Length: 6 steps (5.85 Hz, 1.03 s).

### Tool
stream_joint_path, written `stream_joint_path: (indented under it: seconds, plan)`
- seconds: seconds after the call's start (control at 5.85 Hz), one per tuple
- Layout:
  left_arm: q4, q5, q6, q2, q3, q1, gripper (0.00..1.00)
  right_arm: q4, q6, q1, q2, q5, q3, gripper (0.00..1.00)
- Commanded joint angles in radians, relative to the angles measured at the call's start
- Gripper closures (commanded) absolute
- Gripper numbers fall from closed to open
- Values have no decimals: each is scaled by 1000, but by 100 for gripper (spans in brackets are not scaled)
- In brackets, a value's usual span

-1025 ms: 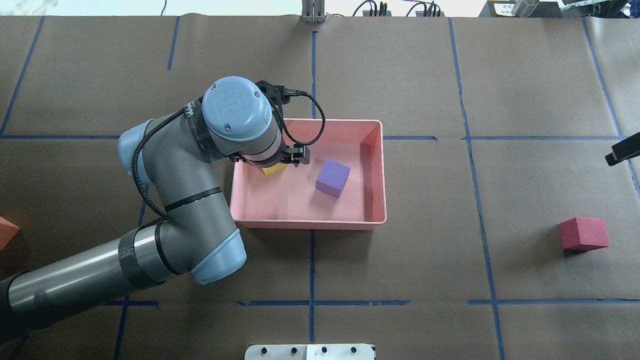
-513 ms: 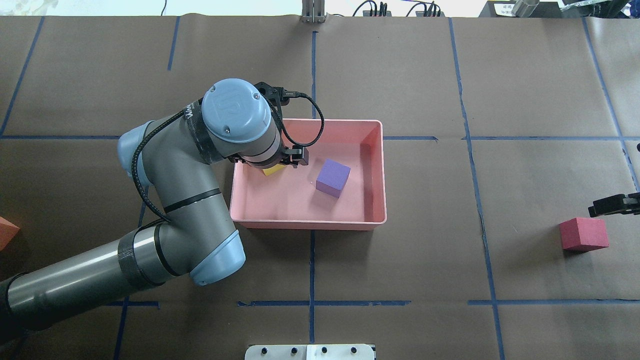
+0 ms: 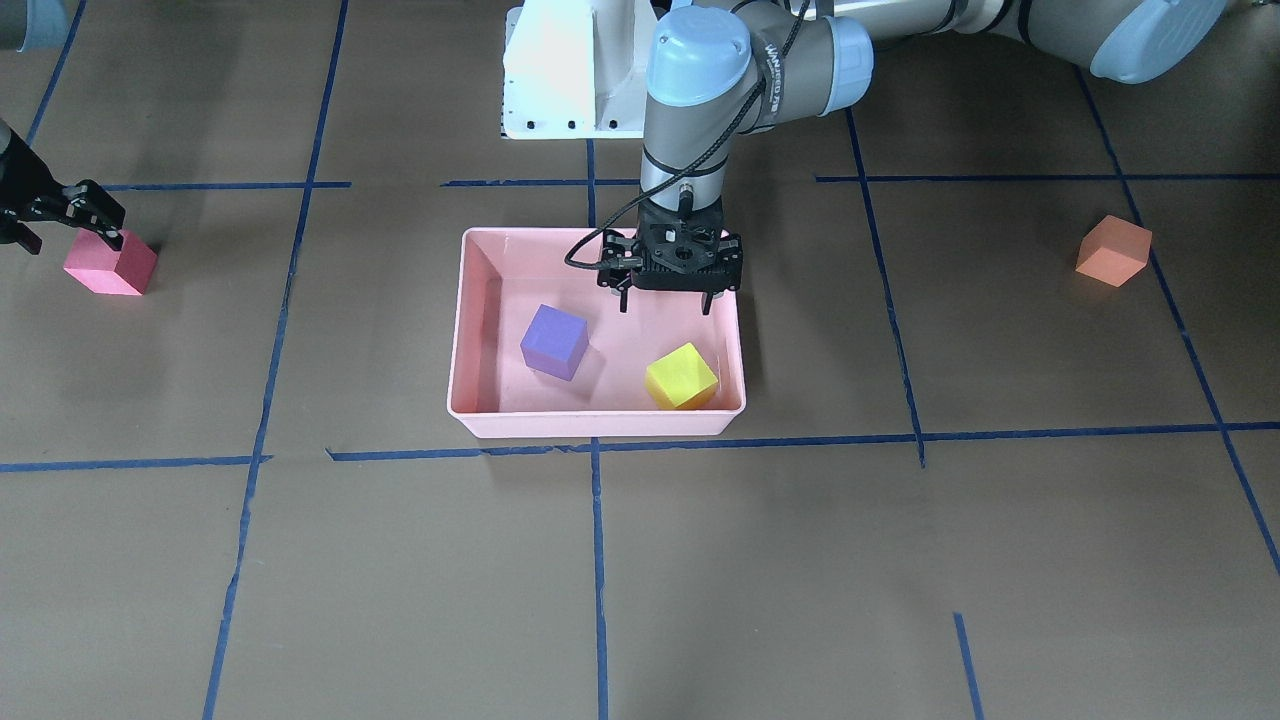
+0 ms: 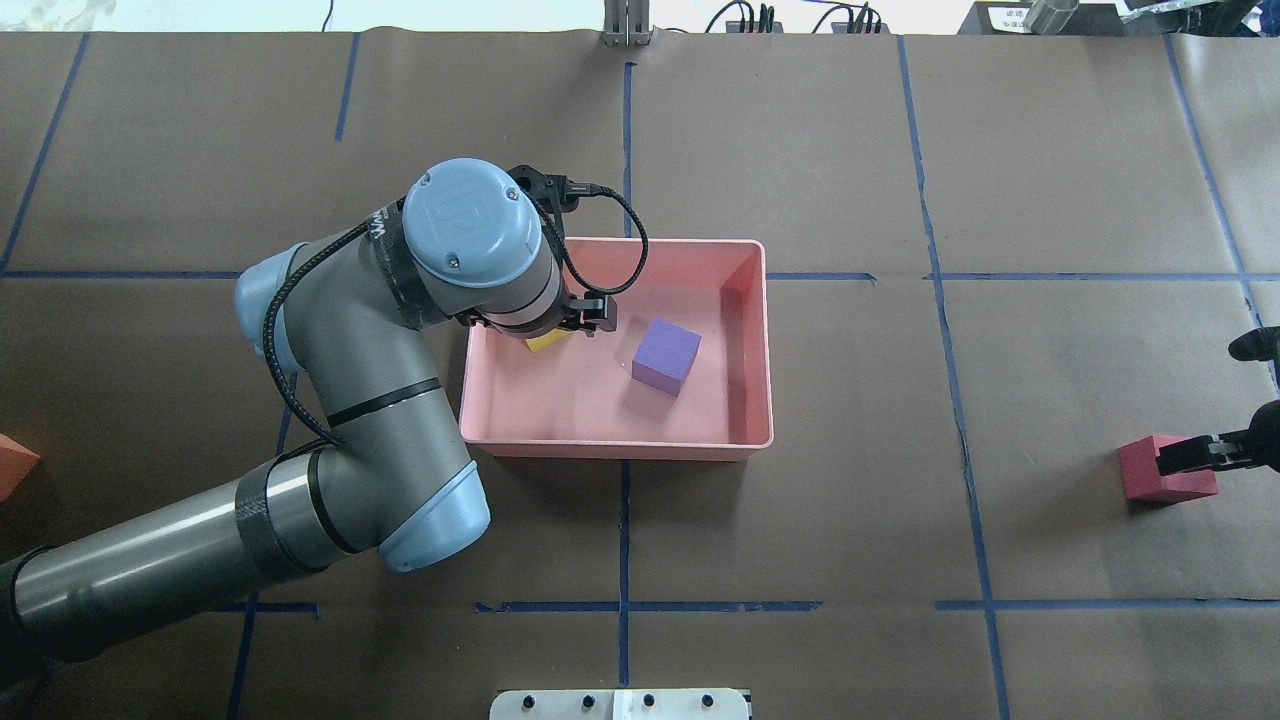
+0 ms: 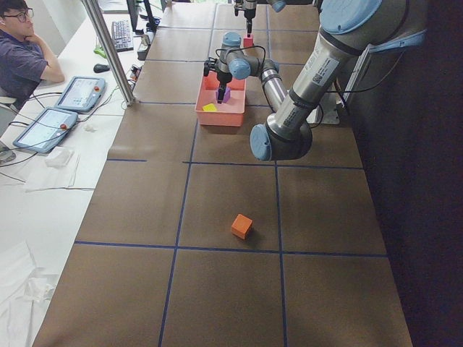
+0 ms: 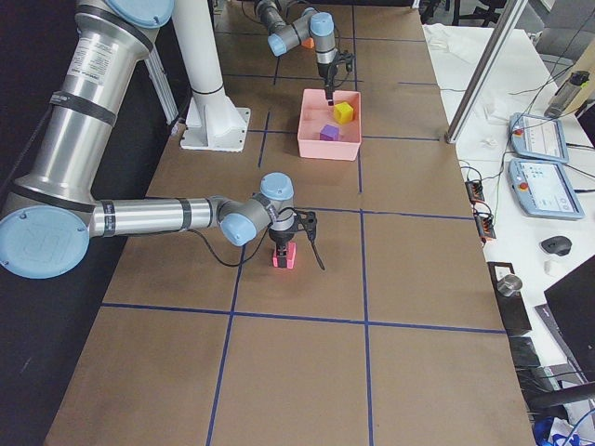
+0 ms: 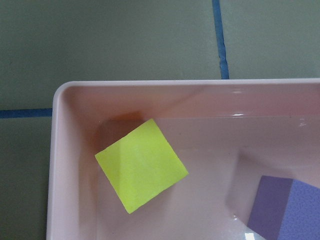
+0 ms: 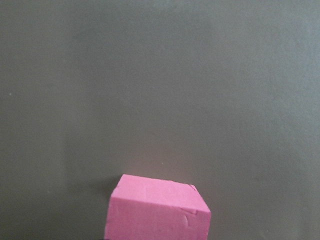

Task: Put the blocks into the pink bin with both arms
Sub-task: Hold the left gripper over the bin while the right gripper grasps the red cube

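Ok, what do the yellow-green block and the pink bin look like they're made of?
Yellow-green block: likely foam, matte; flat colour with no glare and slightly soft edges.
Pink bin: probably moulded plastic, smooth, semi-glossy; bright glints along its wall and faint reflections on its floor.

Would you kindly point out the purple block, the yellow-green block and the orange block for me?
purple block (image 3: 555,332), exterior front-facing view, on its top face.
yellow-green block (image 3: 680,368), exterior front-facing view, on its top face.
orange block (image 3: 1116,240), exterior front-facing view, on its top face.
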Motion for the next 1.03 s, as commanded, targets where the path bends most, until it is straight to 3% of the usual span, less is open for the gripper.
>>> stream_joint_path:
  seconds: [0.0, 0.85]
  plan:
    - [-5, 0, 0, 8, -1, 0, 0, 39, 3, -27, 8, -1, -30, 0]
    - [-4, 2, -5, 8, -1, 2, 0, 41, 3, -24, 15, 10, -6, 0]
